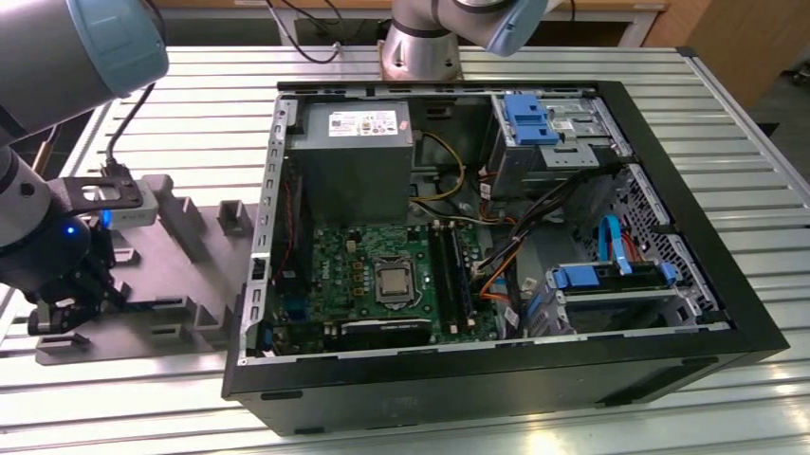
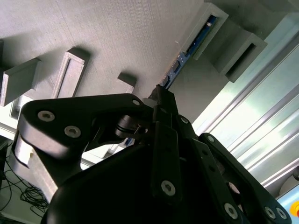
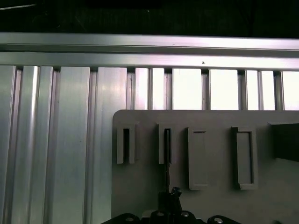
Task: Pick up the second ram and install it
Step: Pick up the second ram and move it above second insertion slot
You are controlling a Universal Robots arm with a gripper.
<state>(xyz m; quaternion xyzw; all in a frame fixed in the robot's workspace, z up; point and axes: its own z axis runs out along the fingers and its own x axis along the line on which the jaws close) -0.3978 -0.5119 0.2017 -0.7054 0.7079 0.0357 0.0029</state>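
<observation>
Second wrist view, pincer (image 2: 161,94) covers ram (image 2: 176,65) end

On worktop (image 1: 760,190): computer case (image 1: 506,389), tray (image 1: 190,275) beside it toward exterior view's left. Inside case: motherboard (image 1: 379,275), power supply (image 1: 348,152) behind it. In tray slot: second ram (image 2: 184,58), gripper (image 2: 161,95) at its end.

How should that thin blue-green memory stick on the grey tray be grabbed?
Pinch the ram across its two flat faces, on the bare stretch outside the slotted block, coming straight down from above the tray. It stands on edge, thin side up, so the flat faces are what give a hold. The gripper sits at that stretch.
</observation>
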